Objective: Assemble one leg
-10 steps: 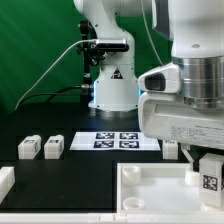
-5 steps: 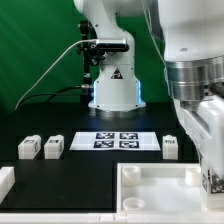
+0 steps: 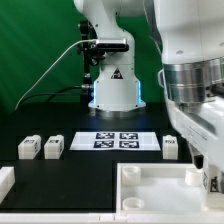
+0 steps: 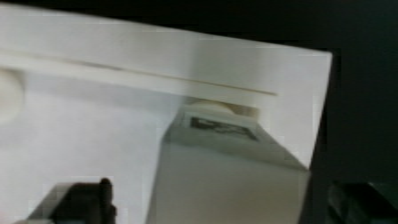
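gripper [image 4: 217,203]: fingers apart, either side of the leg [image 3: 210,181], not clamping it
leg: standing in the tray [image 3: 155,195], 4 o'clock from the marker board [image 3: 115,140]

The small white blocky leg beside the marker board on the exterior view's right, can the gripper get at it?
Probably yes. That small white blocky plastic leg stands alone on the black table, nothing above it, and the gripper hangs close by with jaws apparently open.

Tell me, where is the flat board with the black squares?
The marker board lies flat mid-frame in the exterior view, between a leg on the exterior view's left and another leg on its right, behind the tray.
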`<state>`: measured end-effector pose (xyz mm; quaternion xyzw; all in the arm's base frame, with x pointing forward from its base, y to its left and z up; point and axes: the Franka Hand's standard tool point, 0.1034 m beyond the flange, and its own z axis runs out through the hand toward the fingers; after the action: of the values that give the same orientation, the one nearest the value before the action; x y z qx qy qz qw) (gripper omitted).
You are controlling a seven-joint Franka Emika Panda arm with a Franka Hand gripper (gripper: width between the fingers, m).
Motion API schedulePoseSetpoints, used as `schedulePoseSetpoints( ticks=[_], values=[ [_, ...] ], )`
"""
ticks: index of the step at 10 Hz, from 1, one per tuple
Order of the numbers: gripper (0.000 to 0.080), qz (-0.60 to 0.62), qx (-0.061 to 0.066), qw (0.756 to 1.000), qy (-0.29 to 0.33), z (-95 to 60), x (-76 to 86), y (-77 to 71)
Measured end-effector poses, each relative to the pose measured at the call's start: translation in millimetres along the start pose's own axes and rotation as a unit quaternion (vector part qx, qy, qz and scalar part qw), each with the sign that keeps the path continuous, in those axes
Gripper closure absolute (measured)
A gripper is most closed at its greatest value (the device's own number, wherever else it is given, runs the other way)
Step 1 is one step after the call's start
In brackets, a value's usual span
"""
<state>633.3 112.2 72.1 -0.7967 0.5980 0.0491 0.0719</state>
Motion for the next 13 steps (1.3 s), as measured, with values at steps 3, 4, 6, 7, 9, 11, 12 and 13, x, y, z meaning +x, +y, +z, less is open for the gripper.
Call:
schedulePoseSetpoints(
  ticks=[3, 4, 6, 7, 9, 11, 12, 13],
  values=[
    [0.0152, -0.221, -0.004, 0.975, 0.005, 1.0, -5.6, -0.5],
    [0.0152, -0.280, -0.005, 0.960, 0.005, 0.9, -4.3, -0.3],
    [0.0151, -0.482, -0.026, 0.875, 0.020, 1.6, -3.6, 1.3],
    [0.0151, -0.541, -0.034, 0.840, 0.023, 2.1, -4.6, 1.5],
    [0.0247, -0.507, -0.032, 0.861, 0.024, 2.0, -3.7, 1.5],
    [0.0428, -0.432, -0.028, 0.901, 0.024, 2.2, -4.9, 1.4],
    [0.0508, -0.409, -0.027, 0.912, 0.025, 2.3, -5.0, 1.4],
    [0.0508, -0.348, -0.024, 0.937, 0.025, 2.5, -5.7, 1.3]
  ],
)
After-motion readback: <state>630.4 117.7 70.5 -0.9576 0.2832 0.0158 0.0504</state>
